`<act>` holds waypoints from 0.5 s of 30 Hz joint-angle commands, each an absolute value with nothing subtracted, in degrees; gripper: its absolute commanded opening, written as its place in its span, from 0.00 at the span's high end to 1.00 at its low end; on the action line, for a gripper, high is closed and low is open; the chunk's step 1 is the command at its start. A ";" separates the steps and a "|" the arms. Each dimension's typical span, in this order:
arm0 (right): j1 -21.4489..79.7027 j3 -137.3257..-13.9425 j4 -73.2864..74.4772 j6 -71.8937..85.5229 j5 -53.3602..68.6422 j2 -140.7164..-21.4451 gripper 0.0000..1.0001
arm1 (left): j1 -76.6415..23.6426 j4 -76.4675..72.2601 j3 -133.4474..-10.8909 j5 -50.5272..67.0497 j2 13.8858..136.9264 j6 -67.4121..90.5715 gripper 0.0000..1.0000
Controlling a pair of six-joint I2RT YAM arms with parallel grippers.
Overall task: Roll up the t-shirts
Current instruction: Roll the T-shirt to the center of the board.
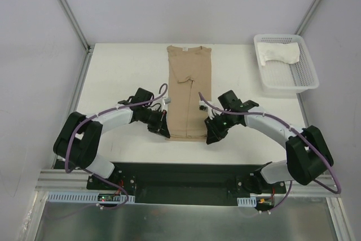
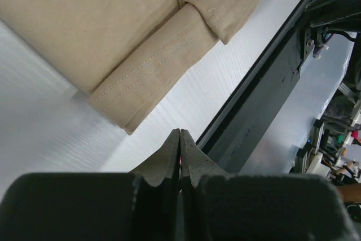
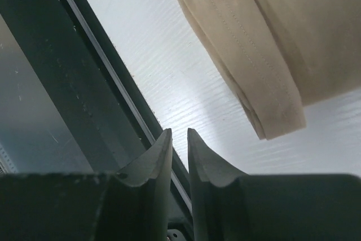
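Now, tan tee (image 1: 189,91): long folded strip on the table (image 1: 124,66), hem (image 2: 152,86) at the near end.
White tee (image 1: 279,53): in the basket (image 1: 290,87), far right.
Handling: soft, light, limp; probably best pinched at the hem corners.
Left gripper (image 2: 180,132): closed, empty, beside the hem.
Right gripper (image 3: 179,132): slightly parted, empty.

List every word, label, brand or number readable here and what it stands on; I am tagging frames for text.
None can be read.
The folded tan cloth t-shirt shows only plain fabric and stitching.
The white plastic mesh basket and the white cloth t-shirt in it bear no visible marking.
Small electronic parts by the arm mounts are too small to read.
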State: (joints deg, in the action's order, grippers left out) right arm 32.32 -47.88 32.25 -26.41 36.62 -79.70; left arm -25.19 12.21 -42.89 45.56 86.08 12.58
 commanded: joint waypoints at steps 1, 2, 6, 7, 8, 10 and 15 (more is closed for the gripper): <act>32.87 -47.55 29.28 -24.09 37.80 -83.49 0.80 | -25.40 9.41 -42.80 48.16 89.03 11.16 1.00; 32.78 -47.46 28.40 -22.69 37.62 -83.93 0.81 | -25.31 9.14 -42.89 48.16 89.47 11.16 1.00; 32.78 -48.60 24.96 -18.29 36.39 -87.44 0.82 | -25.31 7.91 -42.98 46.41 90.88 10.72 1.00; 32.87 -49.04 24.61 -18.11 36.13 -88.67 0.83 | -25.31 7.56 -43.07 46.58 91.31 10.72 1.00; 32.78 -50.17 24.87 -18.19 35.86 -89.38 0.83 | -25.31 7.73 -43.41 46.67 91.75 10.72 1.00; 32.61 -51.50 25.22 -17.76 34.55 -91.92 0.84 | -25.31 7.47 -43.77 46.67 93.16 10.72 1.00; 29.89 -56.84 24.61 -17.23 32.62 -95.79 0.86 | -24.44 7.65 -47.19 45.44 96.75 9.67 1.00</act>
